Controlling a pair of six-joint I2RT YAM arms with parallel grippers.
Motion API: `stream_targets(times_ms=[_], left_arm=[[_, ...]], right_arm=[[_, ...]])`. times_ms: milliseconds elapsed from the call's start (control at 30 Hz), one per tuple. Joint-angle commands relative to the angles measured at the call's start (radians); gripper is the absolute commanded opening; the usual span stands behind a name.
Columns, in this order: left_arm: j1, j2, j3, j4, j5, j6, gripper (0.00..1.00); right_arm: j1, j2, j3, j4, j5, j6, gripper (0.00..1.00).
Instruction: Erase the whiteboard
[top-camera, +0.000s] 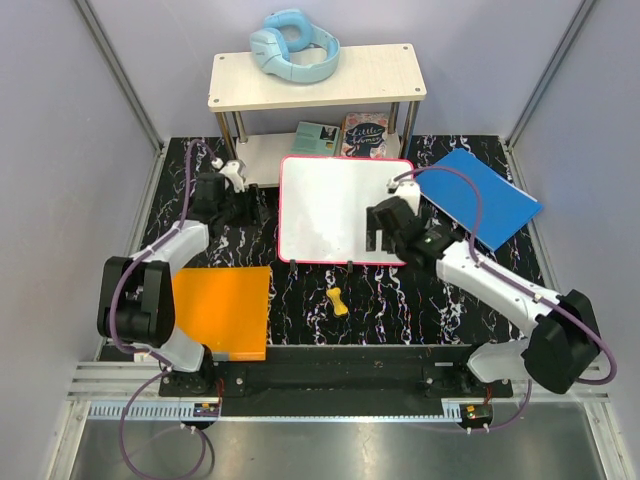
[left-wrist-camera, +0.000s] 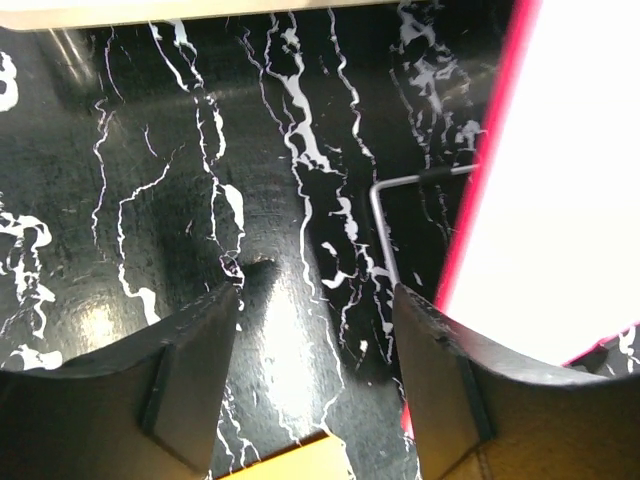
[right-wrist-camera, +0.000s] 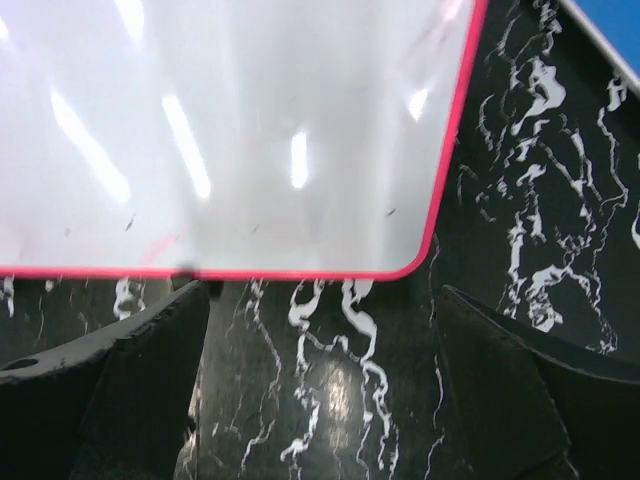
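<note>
Whiteboard stands propped up mid-table; right gripper hovers at its near right corner, jaws wide, empty. Left gripper gapes beside its left edge. Orange sheet near-left, blue sheet right

The book on the lower shelf reads "Little"; its other words are too small.

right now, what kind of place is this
Probably a robot test cell, not a home: left arm and right arm bolted to a rail, plain grey walls, and staged props like a whiteboard and headphones on a small shelf.
</note>
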Motion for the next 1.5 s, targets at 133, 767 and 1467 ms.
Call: stream_targets(times_ms=[133,767,1467], left_arm=[[0.007,-0.156,-0.046,0.091,0.029,-0.017,0.77],[0.039,-0.014,-0.028,0.281,0.434,-0.095,0.79],[0.039,0.083,0.000,0.335,0.501,-0.144,0.71]], right_arm=[[-0.282,-0.004,-0.025,0.248,-0.323,-0.070,1.00],[-0.632,0.214,-0.013,0.438,-0.876,-0.166,1.00],[-0.669,0.329,-0.070,0.695,-1.310,-0.191,1.00]])
